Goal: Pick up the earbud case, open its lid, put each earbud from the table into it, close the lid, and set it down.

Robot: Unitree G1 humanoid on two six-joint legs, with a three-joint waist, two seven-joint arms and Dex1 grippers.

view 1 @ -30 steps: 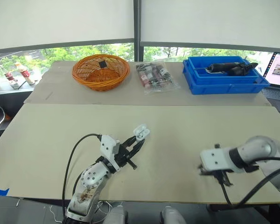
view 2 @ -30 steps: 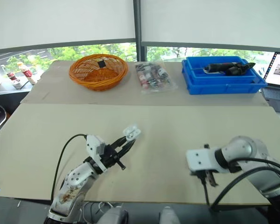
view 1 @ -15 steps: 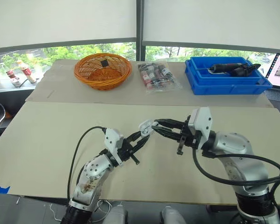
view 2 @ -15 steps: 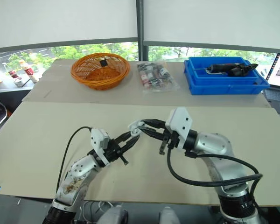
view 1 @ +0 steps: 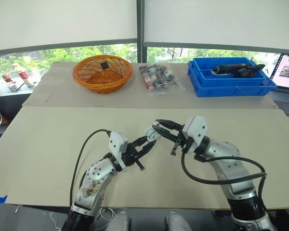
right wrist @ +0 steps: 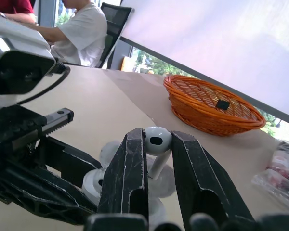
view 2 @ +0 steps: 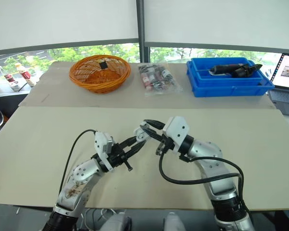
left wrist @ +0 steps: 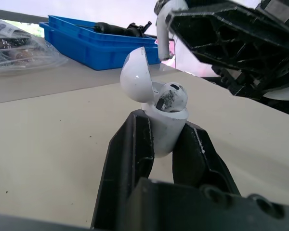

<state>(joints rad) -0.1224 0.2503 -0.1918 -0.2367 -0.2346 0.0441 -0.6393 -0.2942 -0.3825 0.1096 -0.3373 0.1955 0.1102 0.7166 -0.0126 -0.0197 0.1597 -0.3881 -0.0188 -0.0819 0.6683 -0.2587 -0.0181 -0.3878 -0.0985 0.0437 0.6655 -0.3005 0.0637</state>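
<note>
1. In the left wrist view, the left hand (left wrist: pixel 163 144) is clamped on the lower half of the earbud case (left wrist: pixel 160 126). The lid (left wrist: pixel 135 72) stands hinged open, and the first earbud (left wrist: pixel 172 96) sits in its well. That seated earbud is too small to make out from the head views.
2. In the right wrist view, the right hand (right wrist: pixel 157 144) pinches the second earbud (right wrist: pixel 157 139) by its head between nearly closed fingers. Its stem points down at the open case below.
3. In the left eye view, both hands meet at the centre of the frame over the bench (view 1: pixel 48 139). The case is at the left hand's tips, with the right hand just to the right of it and above.
4. At the top centre of the left wrist view, the second earbud's stem hangs just above the lid and apart from the case.
5. A seated person (right wrist: pixel 82 33) shows at the upper left of the right wrist view. Across the top of the left eye view stand an orange basket (view 1: pixel 103 73), a plastic bag (view 1: pixel 160 78) and a blue bin (view 1: pixel 231 79).
</note>
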